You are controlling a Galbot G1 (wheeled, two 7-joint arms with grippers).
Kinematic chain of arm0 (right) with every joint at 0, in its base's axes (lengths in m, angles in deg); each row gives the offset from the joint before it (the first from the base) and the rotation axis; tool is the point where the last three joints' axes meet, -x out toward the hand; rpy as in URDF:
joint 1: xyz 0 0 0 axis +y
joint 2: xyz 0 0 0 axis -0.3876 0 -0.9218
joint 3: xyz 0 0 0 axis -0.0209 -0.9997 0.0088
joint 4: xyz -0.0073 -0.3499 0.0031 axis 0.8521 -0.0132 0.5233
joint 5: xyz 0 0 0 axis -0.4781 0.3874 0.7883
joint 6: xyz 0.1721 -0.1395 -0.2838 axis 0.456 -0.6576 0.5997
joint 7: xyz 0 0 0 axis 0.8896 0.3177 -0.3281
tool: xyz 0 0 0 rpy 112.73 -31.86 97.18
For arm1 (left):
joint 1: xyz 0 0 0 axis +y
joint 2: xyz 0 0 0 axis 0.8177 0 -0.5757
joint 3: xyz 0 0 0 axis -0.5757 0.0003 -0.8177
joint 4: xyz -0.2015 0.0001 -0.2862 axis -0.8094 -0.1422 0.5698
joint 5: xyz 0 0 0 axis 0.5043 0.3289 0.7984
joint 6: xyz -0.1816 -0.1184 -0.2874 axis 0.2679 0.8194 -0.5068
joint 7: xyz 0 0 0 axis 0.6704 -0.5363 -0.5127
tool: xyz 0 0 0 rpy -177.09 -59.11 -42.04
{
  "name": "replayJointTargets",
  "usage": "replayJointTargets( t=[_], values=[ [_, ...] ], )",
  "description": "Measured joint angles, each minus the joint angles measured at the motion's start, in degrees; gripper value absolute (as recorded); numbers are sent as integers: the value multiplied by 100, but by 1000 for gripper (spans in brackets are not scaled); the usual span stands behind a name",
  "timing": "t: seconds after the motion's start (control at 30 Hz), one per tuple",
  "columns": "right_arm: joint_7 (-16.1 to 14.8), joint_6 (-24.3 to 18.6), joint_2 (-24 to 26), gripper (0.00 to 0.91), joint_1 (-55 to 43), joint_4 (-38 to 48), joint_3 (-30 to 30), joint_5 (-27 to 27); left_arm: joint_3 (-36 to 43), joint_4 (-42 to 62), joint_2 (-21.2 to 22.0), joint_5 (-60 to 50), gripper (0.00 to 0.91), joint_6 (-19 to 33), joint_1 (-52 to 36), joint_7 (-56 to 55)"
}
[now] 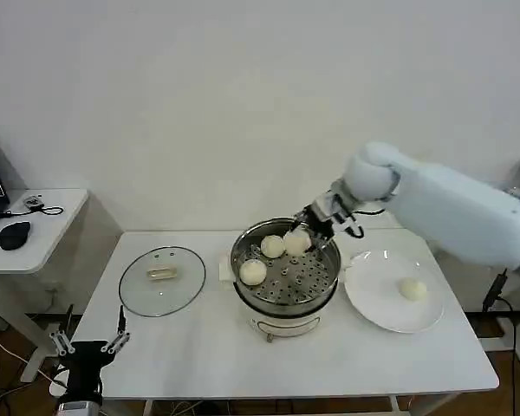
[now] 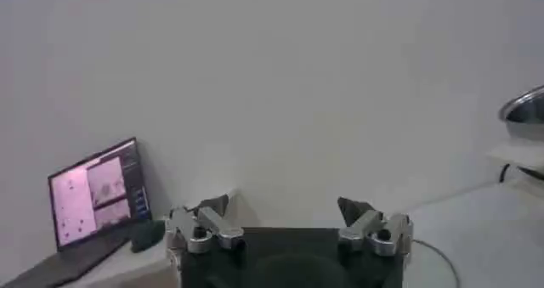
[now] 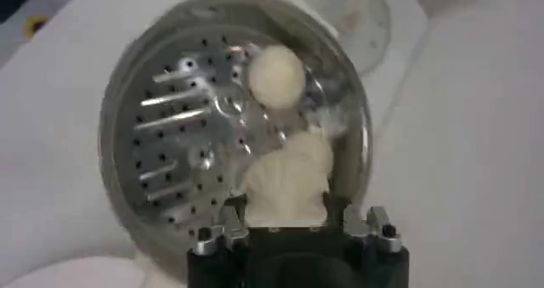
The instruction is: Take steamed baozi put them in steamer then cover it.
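- Shiny round steel steamer (image 1: 285, 299) w/ perforated tray: two cream-white baozi (image 1: 253, 272) resting inside.
- Right gripper (image 1: 305, 236) clamps a third above tray.
- Flat white plate (image 1: 374, 299): one bun (image 1: 412, 289).
- Left gripper (image 1: 88, 343) open, parked off table edge.

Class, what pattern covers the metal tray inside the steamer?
Rows of small round holes across the shiny steel tray of the steamer, clearest in the right wrist view.

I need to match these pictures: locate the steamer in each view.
Head view: the steamer stands mid-table, between the glass cover and the white plate.
Left wrist view: a slice of its steel rim at the picture's edge.
Right wrist view: its perforated tray lies under the right gripper.
Shared landmark: the steamer's shiny steel rim.
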Motion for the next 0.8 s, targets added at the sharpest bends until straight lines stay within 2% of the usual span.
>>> replayJointTargets(
  t=[0.43,0.8],
  values=[
    [-342,-604,-221,645,-35,-138,-548,174,-30,44,29,-1,907,21,-7,-49],
    [-468,-808,-318,645,-34,-252,-730,89,-41,16,37,-2,907,31,12,-60]
  ],
)
